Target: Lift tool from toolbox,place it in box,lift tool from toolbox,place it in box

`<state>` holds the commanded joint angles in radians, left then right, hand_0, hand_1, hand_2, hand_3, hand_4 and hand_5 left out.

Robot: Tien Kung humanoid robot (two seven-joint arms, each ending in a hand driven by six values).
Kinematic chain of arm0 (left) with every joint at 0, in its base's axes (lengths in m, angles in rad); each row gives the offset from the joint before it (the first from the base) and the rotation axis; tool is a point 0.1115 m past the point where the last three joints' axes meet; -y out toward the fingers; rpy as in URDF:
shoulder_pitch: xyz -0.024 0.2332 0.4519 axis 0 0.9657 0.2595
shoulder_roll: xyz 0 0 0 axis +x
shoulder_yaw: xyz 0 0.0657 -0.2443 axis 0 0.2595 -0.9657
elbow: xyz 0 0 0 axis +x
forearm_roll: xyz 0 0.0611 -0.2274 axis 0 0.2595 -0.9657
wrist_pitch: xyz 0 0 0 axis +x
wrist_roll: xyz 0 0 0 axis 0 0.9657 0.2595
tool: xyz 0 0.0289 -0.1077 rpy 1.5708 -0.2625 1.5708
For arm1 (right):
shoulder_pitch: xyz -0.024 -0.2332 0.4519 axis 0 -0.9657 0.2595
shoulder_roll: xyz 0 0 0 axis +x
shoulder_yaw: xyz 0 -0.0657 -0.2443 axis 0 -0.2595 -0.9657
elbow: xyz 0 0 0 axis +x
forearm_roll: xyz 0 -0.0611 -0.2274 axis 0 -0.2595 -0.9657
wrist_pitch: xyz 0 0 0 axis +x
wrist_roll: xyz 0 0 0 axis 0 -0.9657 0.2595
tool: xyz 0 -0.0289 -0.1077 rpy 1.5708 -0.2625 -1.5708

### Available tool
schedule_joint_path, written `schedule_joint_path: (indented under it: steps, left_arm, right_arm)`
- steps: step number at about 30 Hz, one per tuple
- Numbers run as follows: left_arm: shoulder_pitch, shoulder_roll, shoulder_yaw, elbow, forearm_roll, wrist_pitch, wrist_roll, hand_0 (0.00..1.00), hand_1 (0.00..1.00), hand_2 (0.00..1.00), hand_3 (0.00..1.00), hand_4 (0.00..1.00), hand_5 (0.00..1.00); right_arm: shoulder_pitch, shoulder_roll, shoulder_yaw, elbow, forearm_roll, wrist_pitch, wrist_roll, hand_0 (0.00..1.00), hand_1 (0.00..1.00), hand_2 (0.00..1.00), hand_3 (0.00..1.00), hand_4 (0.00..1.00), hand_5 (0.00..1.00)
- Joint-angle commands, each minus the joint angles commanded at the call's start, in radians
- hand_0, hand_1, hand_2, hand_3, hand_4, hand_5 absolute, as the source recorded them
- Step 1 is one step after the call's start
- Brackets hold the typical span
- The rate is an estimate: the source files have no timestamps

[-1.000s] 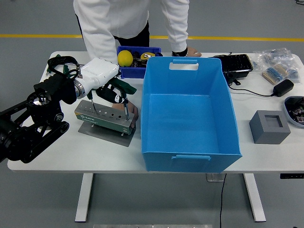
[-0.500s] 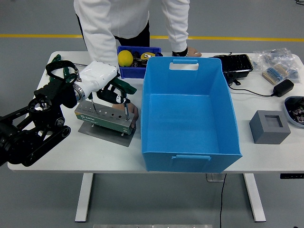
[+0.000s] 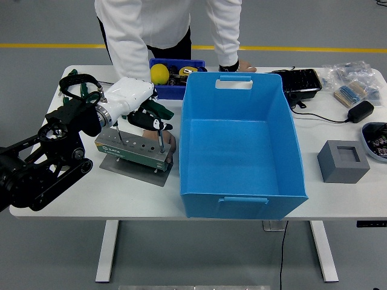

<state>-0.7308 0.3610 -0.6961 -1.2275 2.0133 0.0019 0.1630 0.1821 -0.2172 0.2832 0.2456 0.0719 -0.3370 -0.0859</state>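
Here, the robot's left hand (image 3: 148, 118) hangs over the grey toolbox (image 3: 134, 151) on the white worktop (image 3: 78, 193), its fingers curled around the top of a tool (image 3: 160, 140) standing upright in it. The big blue box (image 3: 239, 145) sits just beside. A person's hand (image 3: 171, 142) touches the toolbox.

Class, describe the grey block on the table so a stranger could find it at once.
Start at the big blue box in the table's middle and look to its right. There stands the grey block, alone near the front edge; its square recess on top sets it apart.
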Motion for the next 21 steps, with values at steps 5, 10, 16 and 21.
schedule_joint_path:
  steps: [5, 10, 16, 21]
  left_arm:
    - [-0.002, 0.001, 0.013, -0.011, -0.01, -0.004, 0.002, 0.186, 0.06, 0.124, 0.177, 0.998, 0.694]
    - [-0.004, 0.001, 0.02, -0.013, -0.016, -0.005, 0.007, 0.17, 0.027, 0.089, 0.128, 0.998, 0.708]
    - [-0.007, 0.0, 0.027, -0.009, -0.025, -0.006, 0.009, 0.143, 0.002, 0.048, 0.069, 0.998, 0.724]
    - [-0.005, -0.001, 0.032, -0.004, -0.035, 0.001, 0.011, 0.143, 0.002, 0.048, 0.069, 0.998, 0.724]
  right_arm:
    - [0.0, 0.0, 0.001, 0.0, -0.002, 0.0, -0.001, 0.678, 0.638, 0.715, 0.556, 0.787, 0.718]
    - [0.0, 0.0, 0.001, 0.0, -0.001, 0.0, -0.001, 0.678, 0.638, 0.715, 0.556, 0.787, 0.717]
    - [0.001, 0.0, 0.002, 0.0, -0.004, 0.0, -0.001, 0.678, 0.638, 0.715, 0.556, 0.787, 0.717]
    - [-0.001, 0.0, 0.003, 0.0, -0.004, 0.0, -0.001, 0.678, 0.638, 0.715, 0.556, 0.787, 0.717]
